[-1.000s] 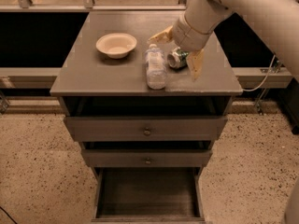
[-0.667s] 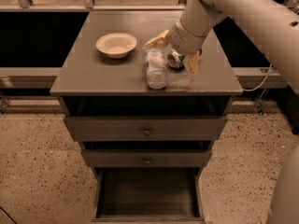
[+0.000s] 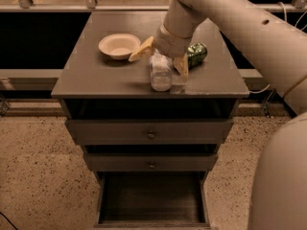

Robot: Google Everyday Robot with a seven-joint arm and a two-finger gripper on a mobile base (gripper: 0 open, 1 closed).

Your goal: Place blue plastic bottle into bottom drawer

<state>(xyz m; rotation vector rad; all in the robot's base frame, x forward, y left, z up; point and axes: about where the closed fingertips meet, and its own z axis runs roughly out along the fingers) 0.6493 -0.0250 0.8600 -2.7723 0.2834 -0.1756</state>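
While fingers [image 3: 141, 51] splay, gripper [image 3: 157, 65] straddles blue plastic bottle [image 3: 160, 76] — on cabinet [image 3: 96, 80].

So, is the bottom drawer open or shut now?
Open: the bottom drawer is pulled out, its inside floor showing. The gripper is above, over the cabinet top, fingers apart around the blue plastic bottle.

Speckled floor [image 3: 38, 171] under grey wooden cabinet [image 3: 96, 75]
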